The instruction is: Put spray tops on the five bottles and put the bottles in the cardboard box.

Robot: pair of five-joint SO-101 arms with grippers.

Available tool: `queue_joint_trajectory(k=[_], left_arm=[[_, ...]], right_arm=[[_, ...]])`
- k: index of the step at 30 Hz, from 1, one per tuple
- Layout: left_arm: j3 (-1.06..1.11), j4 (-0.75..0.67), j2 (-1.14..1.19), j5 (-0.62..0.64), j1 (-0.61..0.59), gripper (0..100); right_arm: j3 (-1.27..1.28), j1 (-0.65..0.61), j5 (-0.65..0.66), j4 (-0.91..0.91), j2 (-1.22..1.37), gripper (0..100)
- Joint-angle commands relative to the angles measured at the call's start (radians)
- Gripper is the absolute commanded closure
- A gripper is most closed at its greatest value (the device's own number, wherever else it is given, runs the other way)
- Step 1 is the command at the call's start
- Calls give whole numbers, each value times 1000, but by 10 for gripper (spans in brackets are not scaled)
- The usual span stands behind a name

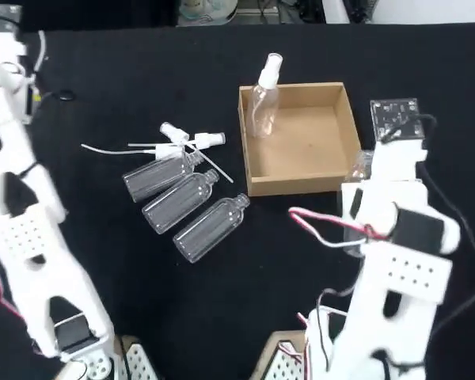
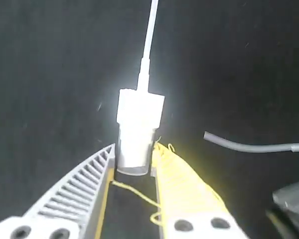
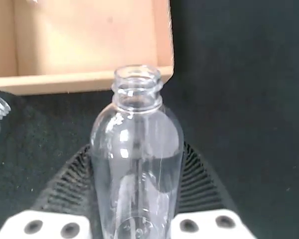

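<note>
My left gripper is shut on a white spray top, whose thin tube points away over the black table. A clear, uncapped bottle stands upright in my right gripper, which is shut on it just outside the cardboard box, near the box's front right corner; the same bottle shows there from above. One bottle with a spray top stands in the box's back left corner. Three uncapped bottles lie side by side left of the box. Three loose spray tops lie just behind them.
The left arm runs along the table's left edge and the right arm fills the front right. The thin tube of a loose spray top lies near my left gripper. Open black table lies in front of the lying bottles.
</note>
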Motion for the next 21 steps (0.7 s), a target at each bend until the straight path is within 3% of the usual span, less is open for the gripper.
queue_joint_trajectory(k=[1,8,16,21], left_arm=[[423,5,-417,11,-31,943],[1155,-46,-902,12,-59,943],[1979,-450,-1390,-29,-277,943],[2408,-643,-1669,-54,-320,937]], right_arm=[[18,-32,-2,8,-81,987],[54,-124,-8,23,-77,987],[59,-181,-8,57,-81,987],[59,-226,-55,57,-77,987]])
